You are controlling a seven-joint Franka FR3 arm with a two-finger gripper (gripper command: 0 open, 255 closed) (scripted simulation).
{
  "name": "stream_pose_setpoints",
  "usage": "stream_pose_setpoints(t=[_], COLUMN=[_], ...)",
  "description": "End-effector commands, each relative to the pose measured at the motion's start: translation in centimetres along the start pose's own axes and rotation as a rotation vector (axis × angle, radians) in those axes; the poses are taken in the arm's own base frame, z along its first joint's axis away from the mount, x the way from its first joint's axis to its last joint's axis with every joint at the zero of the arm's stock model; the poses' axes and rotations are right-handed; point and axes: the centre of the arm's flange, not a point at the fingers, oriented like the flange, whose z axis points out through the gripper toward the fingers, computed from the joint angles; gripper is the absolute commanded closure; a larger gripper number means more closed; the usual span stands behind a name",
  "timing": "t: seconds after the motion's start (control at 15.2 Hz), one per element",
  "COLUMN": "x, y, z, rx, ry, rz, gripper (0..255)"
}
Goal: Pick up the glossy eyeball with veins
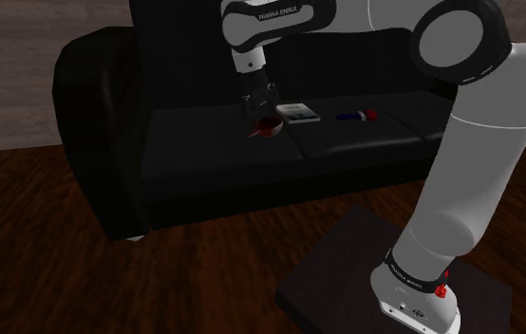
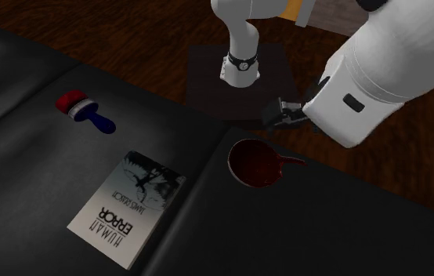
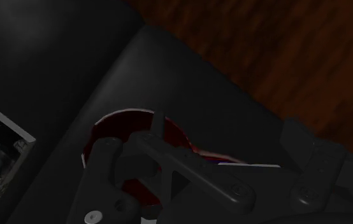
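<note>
Dark red glossy eyeball (image 2: 253,163): lies on black sofa (image 2: 35,180) seat, near book (image 2: 128,207). Jaws: close beside it; whether open or closed cannot be told.

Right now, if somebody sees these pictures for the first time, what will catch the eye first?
First, the big white arm reaching over a black sofa, its black gripper close over a dark red, glossy eyeball on the seat. Beside the eyeball lies a book titled Human Error, and farther along a red, white and blue brush-like thing.
</note>
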Motion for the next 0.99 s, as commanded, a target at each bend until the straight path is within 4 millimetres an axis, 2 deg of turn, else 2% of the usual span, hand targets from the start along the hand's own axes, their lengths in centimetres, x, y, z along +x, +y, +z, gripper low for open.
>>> stream_pose_setpoints(t=[0.0,0.13,0.59,0.73,0.79,0.92], x=[3.0,5.5,6.5,6.6,6.5,6.6], y=[-0.6,-0.8,-1.3,-1.3,-1.3,-1.3], z=[0.0,-0.1,3.4,3.7,3.6,3.6], rx=[-0.005,-0.010,-0.010,-0.010,-0.010,-0.010], ry=[-0.010,-0.019,-0.019,-0.019,-0.019,-0.019], rz=[-0.004,-0.007,-0.007,-0.007,-0.007,-0.007], gripper=[0,0,0,0,255,255])
